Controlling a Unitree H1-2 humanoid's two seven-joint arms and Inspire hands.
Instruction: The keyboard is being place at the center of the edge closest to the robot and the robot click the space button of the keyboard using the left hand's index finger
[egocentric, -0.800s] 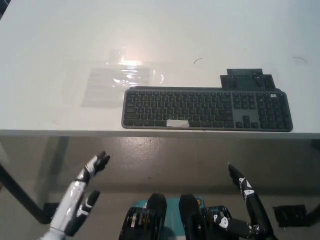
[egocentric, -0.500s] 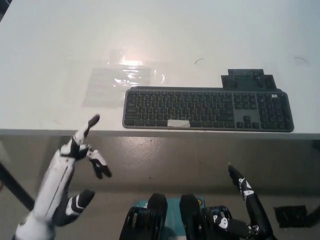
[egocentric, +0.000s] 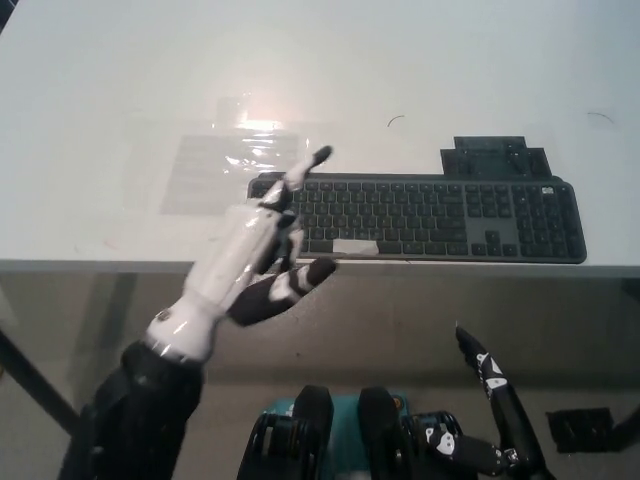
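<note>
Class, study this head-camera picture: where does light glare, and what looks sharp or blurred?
Head view: glare burns a bright spot on the clear plastic sheet left of the keyboard; the table looks washed out; the keyboard's keys look sharp; the left robot hand, overlapping its left end, is slightly soft; the right robot hand rests in the dim area below the table edge.

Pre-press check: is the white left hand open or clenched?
Neither fully: white left hand holds nothing, some fingers curled in, over the dark grey keyboard.
</note>
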